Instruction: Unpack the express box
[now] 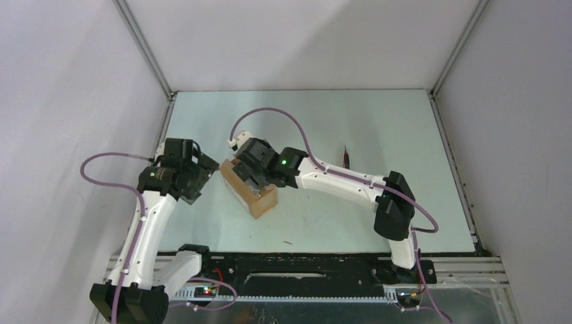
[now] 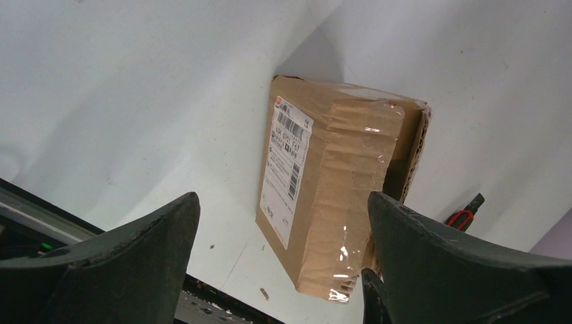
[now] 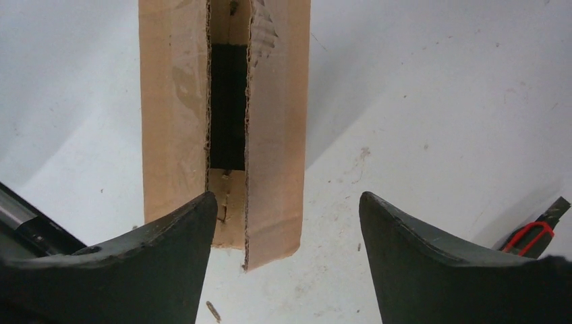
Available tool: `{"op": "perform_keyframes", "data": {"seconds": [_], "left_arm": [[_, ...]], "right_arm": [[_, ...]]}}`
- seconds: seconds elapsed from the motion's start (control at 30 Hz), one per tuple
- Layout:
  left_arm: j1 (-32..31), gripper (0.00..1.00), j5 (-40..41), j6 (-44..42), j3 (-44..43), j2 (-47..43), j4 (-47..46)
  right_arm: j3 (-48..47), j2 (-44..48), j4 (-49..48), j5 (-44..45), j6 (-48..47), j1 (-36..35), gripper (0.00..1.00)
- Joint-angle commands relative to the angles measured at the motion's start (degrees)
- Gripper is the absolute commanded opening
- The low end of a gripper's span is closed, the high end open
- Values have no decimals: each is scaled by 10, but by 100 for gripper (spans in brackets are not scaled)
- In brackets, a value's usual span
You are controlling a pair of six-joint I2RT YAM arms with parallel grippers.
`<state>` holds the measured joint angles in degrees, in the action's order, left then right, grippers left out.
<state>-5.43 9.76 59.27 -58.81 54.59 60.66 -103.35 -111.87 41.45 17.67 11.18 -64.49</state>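
The express box (image 1: 251, 192), brown cardboard with clear tape, lies on the white table between my two arms. Its white printed label (image 2: 287, 172) faces the left wrist camera. My left gripper (image 2: 282, 202) is open just left of the box (image 2: 337, 175), not touching it. My right gripper (image 1: 253, 177) hangs over the box's top and is open. In the right wrist view the top seam is split, showing a dark gap (image 3: 227, 101) between the flaps. The right flap (image 3: 276, 135) rises between that gripper's (image 3: 287, 199) fingers, close to the left finger (image 3: 182, 236), with no grip.
A slim red-and-black utility knife (image 1: 346, 158) lies on the table right of the box, and also shows at the right edge as the knife (image 3: 533, 236) and as the knife (image 2: 465, 214). Metal frame rails and grey walls bound the table. A black rail (image 1: 303, 264) runs along the near edge.
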Motion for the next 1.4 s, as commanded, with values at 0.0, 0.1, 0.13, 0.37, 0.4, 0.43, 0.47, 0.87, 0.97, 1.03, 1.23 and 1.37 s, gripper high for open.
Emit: {"op": "perform_keyframes", "data": {"seconds": [0.0,0.1,0.13,0.37,0.4,0.43,0.47,0.87,0.97,1.03,1.23,1.37], "left_arm": [[6,97,-16,-18,17,-9,-11],[6,97,-30,-17,21,-7,-20],[6,97,-36,-17,23,-4,-23],[5,97,-100,-6,30,31,-62],[4,97,-114,-2,29,39,-67],[5,97,-122,1,28,45,-72],[5,97,-128,2,23,51,-74],[-23,95,-123,-6,-38,112,-63],[-35,95,-119,-9,-54,124,-74],[-41,95,-118,-11,-69,129,-76],[-49,94,-100,-23,-96,129,-61],[-58,94,-100,-31,-106,134,-51]], "right_arm": [[-36,-20,3,30,-3,-6,76],[-37,-28,-4,38,-3,-6,68],[-38,-30,-6,39,-3,-6,63],[-43,-35,-22,53,11,-7,18],[-41,-31,-24,61,16,-8,7],[-38,-24,-28,75,20,-11,0],[-33,-17,-34,95,22,-15,0],[43,83,-135,242,9,-61,0],[42,85,-141,263,-8,-69,0],[45,86,-144,264,-14,-71,0],[49,96,-152,265,-15,-68,0],[49,95,-152,264,-12,-62,0]]}}
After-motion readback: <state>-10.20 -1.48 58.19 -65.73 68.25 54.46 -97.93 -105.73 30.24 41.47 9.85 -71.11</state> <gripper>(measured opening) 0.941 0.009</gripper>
